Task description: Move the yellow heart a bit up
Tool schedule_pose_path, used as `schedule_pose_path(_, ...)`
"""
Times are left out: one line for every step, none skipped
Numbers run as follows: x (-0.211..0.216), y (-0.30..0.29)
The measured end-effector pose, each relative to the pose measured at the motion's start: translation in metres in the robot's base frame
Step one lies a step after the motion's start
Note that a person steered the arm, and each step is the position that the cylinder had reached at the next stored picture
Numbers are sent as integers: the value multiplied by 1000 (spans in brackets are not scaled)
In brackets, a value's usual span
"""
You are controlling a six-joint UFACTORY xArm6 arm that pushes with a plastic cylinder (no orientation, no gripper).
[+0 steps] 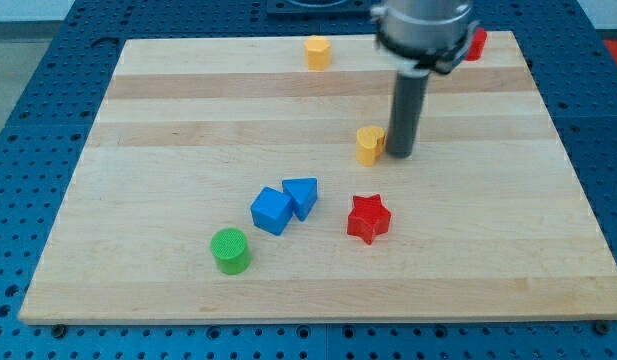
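The yellow heart (368, 144) lies near the middle of the wooden board (188, 110). My tip (400, 154) rests on the board right beside the heart's right side, touching it or nearly so. The dark rod rises from there to the arm's head at the view's top.
A yellow pentagon-like block (318, 51) sits at the board's top edge. A red block (475, 44) is partly hidden behind the arm at the top right. A red star (368, 218), a blue triangle (302, 196), a blue cube (272, 211) and a green cylinder (230, 250) lie below the heart.
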State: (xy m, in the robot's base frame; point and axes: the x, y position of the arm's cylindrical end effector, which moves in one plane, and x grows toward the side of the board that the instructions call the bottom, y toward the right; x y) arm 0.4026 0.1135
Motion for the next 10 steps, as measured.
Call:
schedule_pose_path(-16,23)
schedule_pose_path(2,23)
schedule_pose_path(29,-7)
schedule_pose_path(42,-52)
schedule_pose_path(29,-74)
schedule_pose_path(-6,-74)
schedule_pose_path(-7,-79)
schedule_pose_path(-17,-79)
schedule_pose_path(-40,-61)
schedule_pose_path(-28,-75)
